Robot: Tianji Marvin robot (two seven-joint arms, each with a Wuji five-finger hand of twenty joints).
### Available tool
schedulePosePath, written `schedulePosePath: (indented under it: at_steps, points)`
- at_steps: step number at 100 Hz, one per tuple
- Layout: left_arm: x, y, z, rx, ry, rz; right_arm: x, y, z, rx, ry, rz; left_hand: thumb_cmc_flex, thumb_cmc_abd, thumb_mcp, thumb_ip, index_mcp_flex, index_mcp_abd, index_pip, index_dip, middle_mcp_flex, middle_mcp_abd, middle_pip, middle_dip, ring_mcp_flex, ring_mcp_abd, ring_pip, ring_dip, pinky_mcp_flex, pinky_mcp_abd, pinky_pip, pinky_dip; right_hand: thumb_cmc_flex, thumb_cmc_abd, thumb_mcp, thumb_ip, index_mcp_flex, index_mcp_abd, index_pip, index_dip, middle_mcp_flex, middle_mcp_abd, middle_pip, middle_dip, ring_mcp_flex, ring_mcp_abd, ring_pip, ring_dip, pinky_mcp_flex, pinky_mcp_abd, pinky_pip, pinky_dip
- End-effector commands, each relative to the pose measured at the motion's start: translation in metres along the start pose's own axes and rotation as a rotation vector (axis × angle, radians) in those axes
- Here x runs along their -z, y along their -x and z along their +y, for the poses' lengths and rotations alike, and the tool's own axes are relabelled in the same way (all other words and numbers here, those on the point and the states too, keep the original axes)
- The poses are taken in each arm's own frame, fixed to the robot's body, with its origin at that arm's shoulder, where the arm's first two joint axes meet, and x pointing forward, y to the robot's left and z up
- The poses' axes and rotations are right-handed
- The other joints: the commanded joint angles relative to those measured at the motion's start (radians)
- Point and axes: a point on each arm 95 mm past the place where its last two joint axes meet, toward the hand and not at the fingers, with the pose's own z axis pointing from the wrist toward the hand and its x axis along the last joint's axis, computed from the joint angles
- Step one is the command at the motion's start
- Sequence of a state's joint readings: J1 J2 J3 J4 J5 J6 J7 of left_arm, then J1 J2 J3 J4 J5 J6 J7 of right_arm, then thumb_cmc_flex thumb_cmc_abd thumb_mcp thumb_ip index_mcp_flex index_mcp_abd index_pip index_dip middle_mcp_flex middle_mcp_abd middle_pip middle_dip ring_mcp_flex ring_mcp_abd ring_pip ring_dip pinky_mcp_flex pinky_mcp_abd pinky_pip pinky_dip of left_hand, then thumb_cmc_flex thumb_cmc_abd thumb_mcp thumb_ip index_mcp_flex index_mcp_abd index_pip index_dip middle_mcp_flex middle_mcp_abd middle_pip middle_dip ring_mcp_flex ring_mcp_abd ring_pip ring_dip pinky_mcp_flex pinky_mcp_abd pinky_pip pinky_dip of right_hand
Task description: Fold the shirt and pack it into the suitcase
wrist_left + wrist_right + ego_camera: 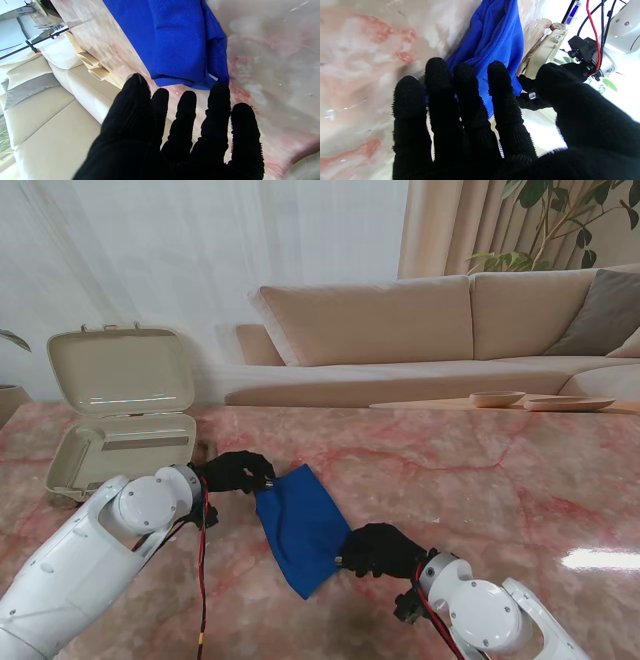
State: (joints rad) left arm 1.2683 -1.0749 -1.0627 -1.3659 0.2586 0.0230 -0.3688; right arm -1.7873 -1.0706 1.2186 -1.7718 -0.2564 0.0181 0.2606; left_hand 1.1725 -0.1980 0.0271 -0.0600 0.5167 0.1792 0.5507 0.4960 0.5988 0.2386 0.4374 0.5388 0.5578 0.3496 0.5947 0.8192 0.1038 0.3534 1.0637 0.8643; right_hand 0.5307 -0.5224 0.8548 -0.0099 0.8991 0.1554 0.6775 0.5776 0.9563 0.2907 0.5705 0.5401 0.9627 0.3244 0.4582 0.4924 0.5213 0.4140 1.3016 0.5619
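Beige sofa [420, 330] behind pink marble table [480, 480]; open cream suitcase [120, 415] upper left. Folded blue shirt [300, 525] lies centre, long axis diagonal. Left hand [235, 471] and right hand [378, 550] spread-fingered at opposite ends, grip unclear

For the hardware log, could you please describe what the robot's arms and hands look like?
Both arms are glossy white with rounded joint housings. Each robot hand, left and right, has five fingers under a black knitted glove with a nubbly texture. Red and black cables run along each forearm to the wrist.
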Motion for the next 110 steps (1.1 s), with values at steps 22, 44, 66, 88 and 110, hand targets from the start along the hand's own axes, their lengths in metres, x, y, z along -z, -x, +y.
schedulePosePath:
  at_steps: [22,44,66,88,110]
  points:
    - [0.003,0.018,0.01,-0.003,0.081,-0.047,-0.004,0.013,-0.008,-0.032,-0.029,-0.05,-0.018,0.05,-0.041,0.011,-0.004,-0.041,-0.002,0.005,-0.001,0.001,0.006,-0.011,-0.022,0.014,-0.021,-0.011,-0.003,0.016,0.011,-0.002,-0.051,0.002,-0.006,-0.013,0.028,-0.034,-0.004,0.017,0.019,-0.022,-0.011,-0.009,-0.007,0.011,-0.013,-0.033,-0.024,0.024,-0.026,-0.009]
    - [0.015,0.025,0.022,-0.019,0.144,-0.059,-0.01,0.017,-0.004,-0.039,-0.03,-0.082,-0.023,0.059,-0.043,0.01,-0.006,-0.038,-0.004,0.003,-0.003,0.005,0.005,-0.013,-0.024,0.017,-0.018,-0.011,-0.002,0.014,0.014,0.0,-0.046,-0.001,-0.003,-0.015,0.026,-0.034,-0.001,0.016,0.014,-0.022,-0.012,-0.007,-0.022,0.004,-0.025,-0.037,-0.039,0.014,-0.037,-0.012]
    - [0.036,0.029,0.036,-0.011,0.195,-0.08,-0.01,0.023,0.004,-0.039,-0.019,-0.121,-0.029,0.072,-0.046,0.008,-0.003,-0.031,-0.011,-0.001,0.003,0.01,0.004,-0.015,-0.02,0.021,-0.013,-0.009,0.003,0.01,0.021,0.003,-0.042,0.001,-0.004,-0.016,0.019,-0.03,0.001,0.014,0.007,-0.019,-0.011,-0.004,-0.035,-0.005,-0.034,-0.04,-0.054,0.008,-0.046,-0.012]
    - [0.054,0.023,0.053,0.032,0.217,-0.081,-0.01,0.028,0.014,-0.031,-0.005,-0.16,-0.035,0.087,-0.05,0.006,-0.001,-0.025,-0.024,-0.006,0.005,0.015,-0.001,-0.018,-0.019,0.03,-0.008,-0.007,0.006,0.009,0.03,0.006,-0.037,0.001,-0.006,-0.016,0.013,-0.031,0.002,0.012,0.002,-0.022,-0.013,-0.005,-0.047,-0.02,-0.043,-0.043,-0.068,0.0,-0.055,-0.012]
    - [0.075,0.012,0.07,0.06,0.226,-0.073,-0.01,0.034,0.026,-0.026,0.005,-0.201,-0.048,0.107,-0.055,0.004,0.002,-0.017,-0.048,-0.013,0.004,0.023,-0.01,-0.023,-0.022,0.038,-0.008,-0.008,0.006,0.007,0.036,0.01,-0.034,0.003,-0.011,-0.016,0.01,-0.03,-0.001,0.008,-0.004,-0.022,-0.018,-0.006,-0.059,-0.041,-0.055,-0.048,-0.085,-0.014,-0.067,-0.012]
